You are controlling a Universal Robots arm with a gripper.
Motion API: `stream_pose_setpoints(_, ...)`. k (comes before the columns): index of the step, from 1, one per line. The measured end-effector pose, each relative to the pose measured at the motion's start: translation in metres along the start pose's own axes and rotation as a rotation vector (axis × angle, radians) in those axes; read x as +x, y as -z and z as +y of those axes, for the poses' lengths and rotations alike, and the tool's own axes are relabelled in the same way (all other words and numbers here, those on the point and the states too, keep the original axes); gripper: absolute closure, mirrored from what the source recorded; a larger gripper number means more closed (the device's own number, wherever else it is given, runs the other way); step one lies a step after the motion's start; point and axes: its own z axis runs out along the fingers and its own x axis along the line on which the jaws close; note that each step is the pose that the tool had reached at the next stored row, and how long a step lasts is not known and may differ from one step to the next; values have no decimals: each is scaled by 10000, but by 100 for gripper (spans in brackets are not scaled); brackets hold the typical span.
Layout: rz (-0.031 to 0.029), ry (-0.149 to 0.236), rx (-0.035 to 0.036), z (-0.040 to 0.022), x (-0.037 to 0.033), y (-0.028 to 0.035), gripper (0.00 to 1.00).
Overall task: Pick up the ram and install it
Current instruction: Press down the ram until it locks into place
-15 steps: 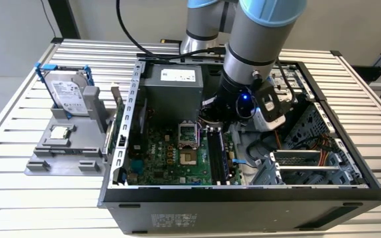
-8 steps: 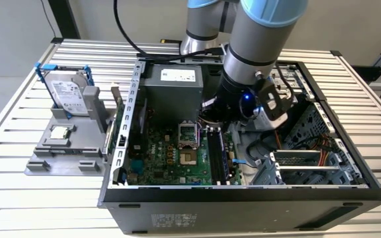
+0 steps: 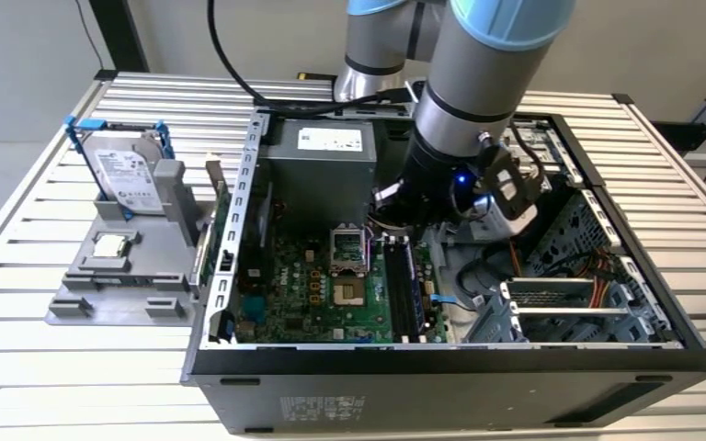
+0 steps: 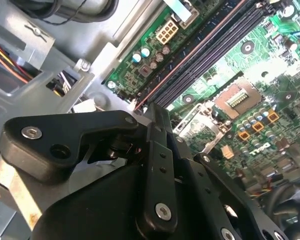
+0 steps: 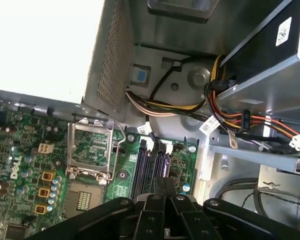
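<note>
Reaching steeply down from the far side into the open computer case point(image 3: 255, 184), with the blue-grey arm point(image 3: 488, 55) leaning toward the exterior view's left and the wrist low over the motherboard point(image 3: 316, 294). Gripper point(image 3: 392, 219) poised just above the far end of the long black memory slots point(image 3: 408, 285), right of the CPU socket point(image 3: 347, 246) and near the grey power supply point(image 3: 328, 156).

In the first wrist view, gripper point(image 5: 165, 196) drawn narrow, its black fingers point(image 5: 151, 205) almost together. Pinched between the tips, a thin dark piece seen edge-on, apparently the ram point(image 5: 164, 183), lined up with the memory slots point(image 5: 149, 167) directly beneath; whether touching a slot cannot be told. In the second wrist view, same narrow pinch of the gripper point(image 4: 158, 117), its tip meeting the end of the slots point(image 4: 205, 57) beside the green board.

Outside the case, on the exterior view's left, a grey fixture point(image 3: 108, 294) on the slatted table point(image 3: 34, 220), carrying a silver hard drive point(image 3: 122, 170) in a blue frame, well apart from the gripper.
</note>
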Motion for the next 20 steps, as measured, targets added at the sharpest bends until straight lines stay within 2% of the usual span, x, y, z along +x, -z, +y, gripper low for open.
stream_pose_setpoints(15,106,942,-97,-26,-40,18,100)
stream_pose_setpoints(18,142,1220,-103,-27,-40,18,100)
stream_pose_setpoints(20,187,1565,-112,-27,-40,19,100)
